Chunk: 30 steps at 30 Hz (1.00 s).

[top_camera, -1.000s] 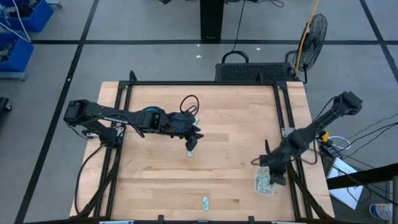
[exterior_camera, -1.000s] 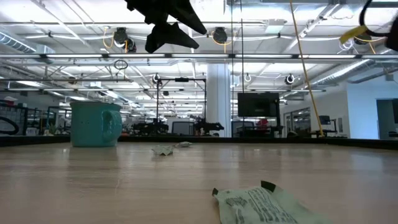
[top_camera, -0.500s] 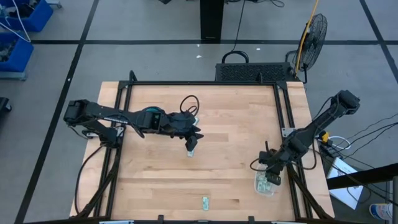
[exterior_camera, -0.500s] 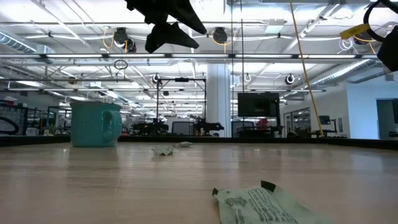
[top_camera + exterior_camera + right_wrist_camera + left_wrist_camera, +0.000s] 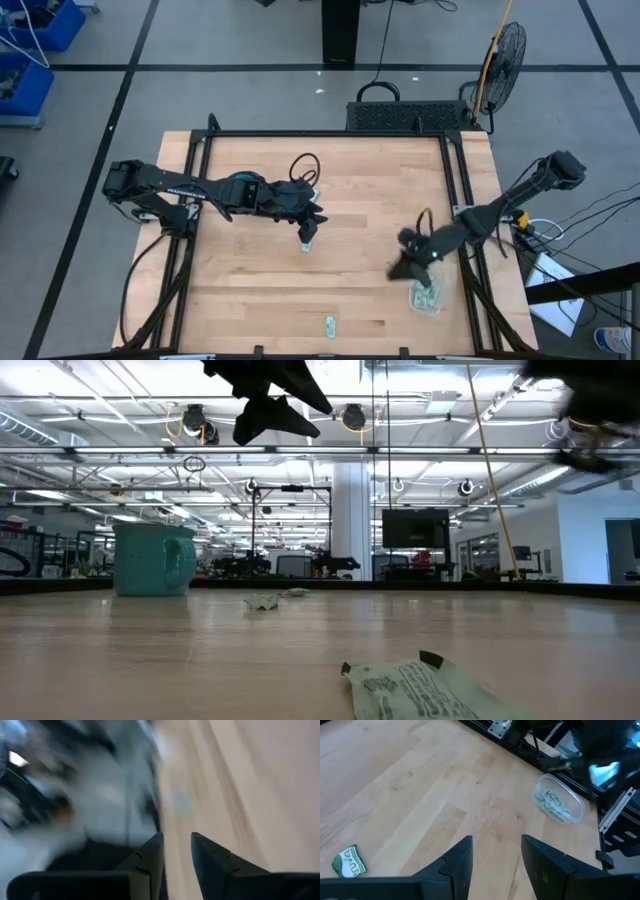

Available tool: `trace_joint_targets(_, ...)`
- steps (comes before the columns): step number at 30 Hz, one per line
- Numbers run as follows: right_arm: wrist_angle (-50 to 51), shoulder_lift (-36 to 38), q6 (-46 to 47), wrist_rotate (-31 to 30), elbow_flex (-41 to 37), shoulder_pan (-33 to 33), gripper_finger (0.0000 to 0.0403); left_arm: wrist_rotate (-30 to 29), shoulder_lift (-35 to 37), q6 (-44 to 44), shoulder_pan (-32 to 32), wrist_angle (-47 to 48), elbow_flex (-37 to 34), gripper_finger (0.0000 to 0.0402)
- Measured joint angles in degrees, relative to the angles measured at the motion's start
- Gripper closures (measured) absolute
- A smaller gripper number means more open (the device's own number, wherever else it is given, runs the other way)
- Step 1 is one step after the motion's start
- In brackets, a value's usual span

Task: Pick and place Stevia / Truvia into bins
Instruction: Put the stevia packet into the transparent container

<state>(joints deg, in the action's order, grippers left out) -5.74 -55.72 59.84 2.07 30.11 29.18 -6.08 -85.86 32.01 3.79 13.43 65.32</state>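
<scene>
Packet (image 5: 420, 688) lies nearest the low cam, flat on the wood table (image 5: 370, 200). Clear bin (image 5: 427, 295) w/ green packets sits by the right edge; right claw (image 5: 408, 262) hangs just beside it, fingers apart, empty. Left claw (image 5: 312, 212) hangs mid-table, fingers apart, over 2 packets (image 5: 309, 237). Teal mug (image 5: 152, 559) stands farther back.

Bare tabletop (image 5: 370, 190) is lying open across the centre and far right. Teal mug (image 5: 243, 186) is sitting under the left arm. Right gripper (image 5: 407, 262) is hanging just left of the tub (image 5: 428, 297).
</scene>
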Motion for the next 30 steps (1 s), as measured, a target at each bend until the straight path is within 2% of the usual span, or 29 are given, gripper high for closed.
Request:
trace_joint_targets(4,-22.7,0.0,-24.4,-14.3,0.0,-5.5,0.0316,0.1,0.0,0.3,0.1,0.0,0.0,0.0229)
trace_joint_targets(8,-40.3,0.0,-49.2,-29.9,0.2,-11.0,0.0317,0.1,0.0,1.5,0.2,0.0,0.0,0.0229)
trace_joint_targets(10,-44.1,-0.2,-58.2,-32.0,2.1,-13.7,0.0312,0.1,0.0,3.3,0.3,0.0,0.0,0.0229)
trace_joint_targets(11,-43.9,-0.5,-61.0,-30.9,3.7,-14.8,0.0309,0.1,0.0,4.0,0.4,0.0,0.0,0.0229)
trace_joint_targets(13,-39.0,-1.4,-63.6,-25.4,8.5,-16.5,0.0301,0.1,0.0,4.3,0.6,0.3,0.0,0.0229)
trace_joint_targets(15,-29.7,-3.8,-63.5,-21.1,15.1,-18.0,0.0293,0.0,0.0,4.0,0.8,1.4,0.0,0.0229)
trace_joint_targets(19,-9.7,-11.9,-59.9,-19.8,29.5,-20.6,0.0281,0.0,0.0,4.4,0.8,3.4,0.0,0.0229)
trace_joint_targets(23,5.8,-19.2,-56.0,-19.8,41.2,-23.6,0.0278,0.3,0.0,6.6,0.8,6.9,0.0,0.0229)
trace_joint_targets(26,13.9,-22.9,-55.4,-19.9,45.1,-25.7,0.0278,1.8,0.3,10.8,0.8,14.3,0.0,0.0229)
trace_joint_targets(30,16.7,-25.6,-50.1,-19.8,44.6,-27.9,0.0277,2.2,1.0,14.4,0.8,29.4,0.0,0.0229)
